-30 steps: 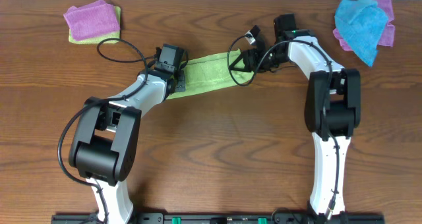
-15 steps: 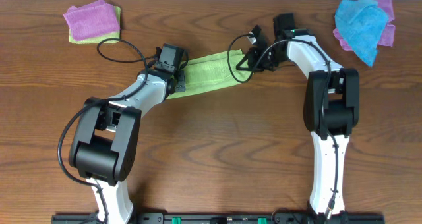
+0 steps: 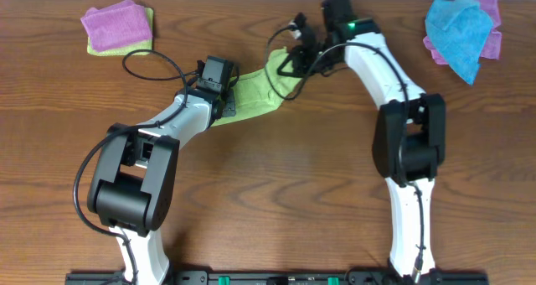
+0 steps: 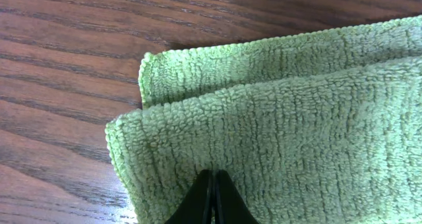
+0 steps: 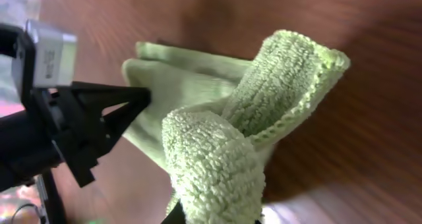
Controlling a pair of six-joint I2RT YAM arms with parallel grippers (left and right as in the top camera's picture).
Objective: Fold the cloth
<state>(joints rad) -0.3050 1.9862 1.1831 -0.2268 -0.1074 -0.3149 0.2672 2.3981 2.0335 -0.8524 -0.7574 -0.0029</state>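
The lime-green cloth (image 3: pixel 251 96) lies as a narrow doubled strip on the table. My left gripper (image 3: pixel 229 99) is shut, its black tips (image 4: pixel 212 176) resting on the cloth (image 4: pixel 283 118) near its left end. No fabric shows between them. My right gripper (image 3: pixel 291 64) is shut on the cloth's right end and holds it off the table, curled back toward the left. In the right wrist view the pinched fabric (image 5: pixel 214 158) bulges over the jaws and hides them. The left gripper's black fingers (image 5: pixel 99 115) touch the far end there.
A pink cloth on a pale green one (image 3: pixel 117 25) lies at the back left corner. A bright blue cloth over a pink one (image 3: pixel 459 29) lies at the back right. Black cables loop beside both wrists.
The right gripper shut on the cloth's right end, then lifted it and carried it left toward the left gripper. The strip now bends upward there. The left arm has not moved.
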